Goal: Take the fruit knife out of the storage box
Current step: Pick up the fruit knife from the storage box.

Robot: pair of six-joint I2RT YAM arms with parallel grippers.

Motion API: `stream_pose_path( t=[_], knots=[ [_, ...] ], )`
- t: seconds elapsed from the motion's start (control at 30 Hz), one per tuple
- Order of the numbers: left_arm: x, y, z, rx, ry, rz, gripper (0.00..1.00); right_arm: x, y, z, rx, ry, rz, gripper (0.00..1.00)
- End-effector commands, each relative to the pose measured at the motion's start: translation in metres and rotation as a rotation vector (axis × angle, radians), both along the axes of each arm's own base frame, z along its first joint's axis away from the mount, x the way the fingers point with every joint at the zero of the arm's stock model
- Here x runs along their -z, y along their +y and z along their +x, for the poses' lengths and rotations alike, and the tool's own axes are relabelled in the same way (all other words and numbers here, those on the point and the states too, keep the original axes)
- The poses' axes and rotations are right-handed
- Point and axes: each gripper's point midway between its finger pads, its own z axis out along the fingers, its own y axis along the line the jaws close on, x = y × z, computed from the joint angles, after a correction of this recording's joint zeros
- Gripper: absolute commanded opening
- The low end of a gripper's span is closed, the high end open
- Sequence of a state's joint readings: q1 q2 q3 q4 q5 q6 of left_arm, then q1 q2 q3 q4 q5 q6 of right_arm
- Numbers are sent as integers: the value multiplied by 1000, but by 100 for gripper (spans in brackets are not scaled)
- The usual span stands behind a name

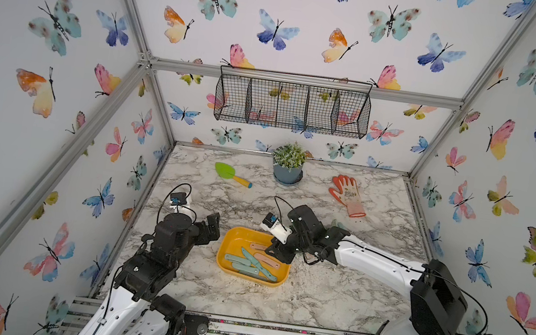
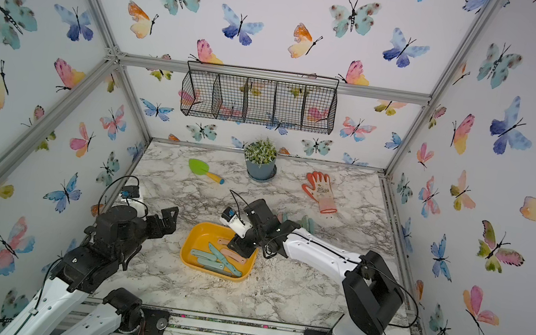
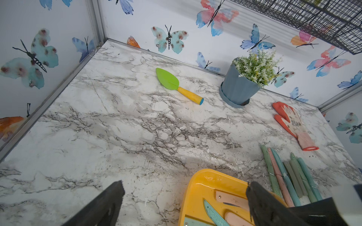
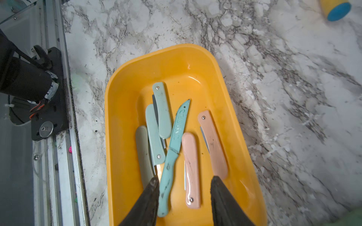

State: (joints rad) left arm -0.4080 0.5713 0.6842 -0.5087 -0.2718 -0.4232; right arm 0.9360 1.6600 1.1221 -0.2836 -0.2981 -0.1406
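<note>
The right gripper (image 4: pixel 185 180) is pictured over the storage box (image 4: pixel 121 94), jaws parted above the teal fruit knife (image 4: pixel 169 162); the left gripper (image 3: pixel 185 185) is seen spread and empty.

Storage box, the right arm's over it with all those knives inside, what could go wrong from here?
1. The right gripper, jaws open, brackets both the straight teal knife and a pink folded knife; closing could catch both or clip one askew.
2. The teal knife's handle lies against other folded knives, so lifting may drag them or shift the storage box.
</note>
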Motion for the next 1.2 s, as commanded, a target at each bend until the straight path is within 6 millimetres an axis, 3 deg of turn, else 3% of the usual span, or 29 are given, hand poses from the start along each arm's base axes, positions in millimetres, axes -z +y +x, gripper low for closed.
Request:
stream_pose_path(
  t=[0.0, 0.2, 0.43, 1.17],
  knots=[
    [-6, 4, -1, -23, -15, -1, 99, 26, 3, -6, -26, 34, -112, 45],
    [-5, 4, -2, -17, -11, 1, 99, 54, 10, -1, 0, 34, -223, 45],
    [-7, 5, -3, -21, -20, -1, 98, 74, 3, 2, 25, 45, -335, 45],
    [-8, 6, -3, -24, -22, 0, 98, 97, -4, -5, 19, 71, -455, 43]
  ],
)
